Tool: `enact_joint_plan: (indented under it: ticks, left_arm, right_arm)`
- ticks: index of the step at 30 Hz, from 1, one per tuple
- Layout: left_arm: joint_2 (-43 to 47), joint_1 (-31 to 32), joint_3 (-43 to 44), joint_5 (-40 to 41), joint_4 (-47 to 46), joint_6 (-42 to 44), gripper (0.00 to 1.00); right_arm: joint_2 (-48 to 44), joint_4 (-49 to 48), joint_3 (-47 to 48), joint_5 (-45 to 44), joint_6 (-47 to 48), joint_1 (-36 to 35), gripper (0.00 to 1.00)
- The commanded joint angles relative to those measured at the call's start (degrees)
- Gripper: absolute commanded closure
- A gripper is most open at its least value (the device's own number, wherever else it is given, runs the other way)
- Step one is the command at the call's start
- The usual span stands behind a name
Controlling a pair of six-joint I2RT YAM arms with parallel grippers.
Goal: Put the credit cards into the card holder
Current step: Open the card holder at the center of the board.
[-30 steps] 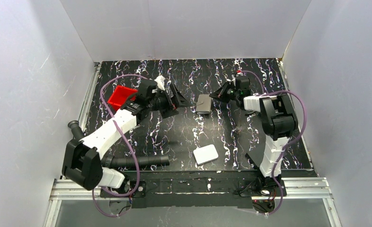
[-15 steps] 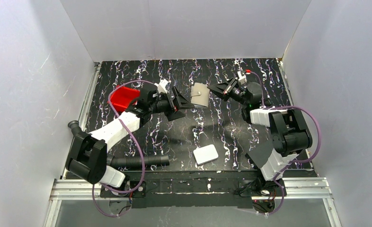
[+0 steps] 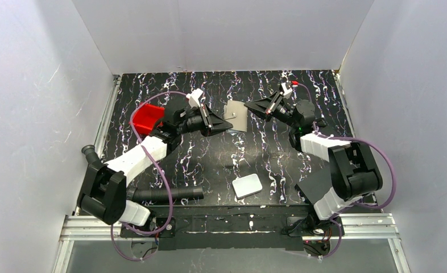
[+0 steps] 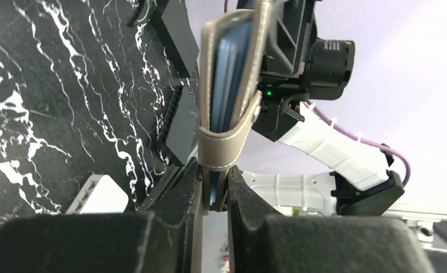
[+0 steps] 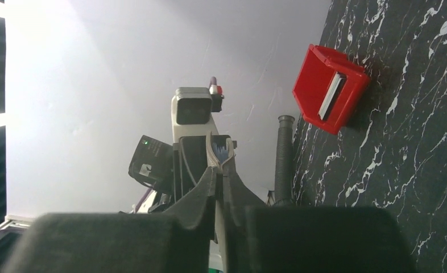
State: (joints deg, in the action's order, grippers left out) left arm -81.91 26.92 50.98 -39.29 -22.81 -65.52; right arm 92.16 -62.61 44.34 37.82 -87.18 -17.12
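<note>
The card holder (image 3: 235, 116) hangs above the tabletop (image 3: 210, 165), upper middle of the top view, between both claws. The right claw (image 3: 254, 106) pinches its far edge. The left claw (image 3: 226, 121) pinches its near end. Bluish plastic sleeves (image 4: 230, 85) sit inside. I can read no writing.

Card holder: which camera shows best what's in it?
Left wrist: close up, the card holder gapes edge-on with bluish plastic sleeves inside. The top view shows only a small grey square; the right wrist view, just a thin edge.
</note>
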Motion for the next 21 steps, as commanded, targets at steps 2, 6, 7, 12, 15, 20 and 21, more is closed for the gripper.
enact_joint_plan:
  ticks: [2, 6, 7, 12, 15, 20, 21]
  left_arm:
    - [4.6, 0.0, -0.1, 0.7, -1.8, 0.0, 1.00]
    - [6.5, 0.1, -0.6, 1.6, -2.0, -0.3, 1.00]
    - [6.7, 0.1, -0.4, 1.5, -2.1, -0.4, 1.00]
    - [6.1, 0.4, 0.7, -0.3, -2.2, 0.2, 1.00]
    - [6.0, 0.6, -0.2, -0.3, -2.2, -0.4, 1.00]
    - [9.6, 0.9, 1.9, 7.2, 14.5, 5.5, 0.30]
    - [10.4, 1.0, 4.6, 11.5, 23.9, 8.8, 0.27]
  right_arm:
    - [-6.0, 5.9, -0.1, 4.1, 6.6, -0.8, 0.59]
    - [-10.7, 18.1, 1.3, 2.9, 15.7, -3.3, 0.34]
    - [-11.6, 20.2, 1.8, 2.5, 17.6, -4.1, 0.33]
    - [-11.4, 18.5, 2.8, 1.3, 17.6, -4.9, 0.48]
    - [-9.8, 11.5, 3.3, 2.2, 13.9, -5.5, 0.71]
    - [-12.8, 23.5, 5.4, -0.7, 25.0, -5.8, 0.99]
    - [-14.3, 28.4, 6.4, -2.5, 29.1, -6.0, 0.99]
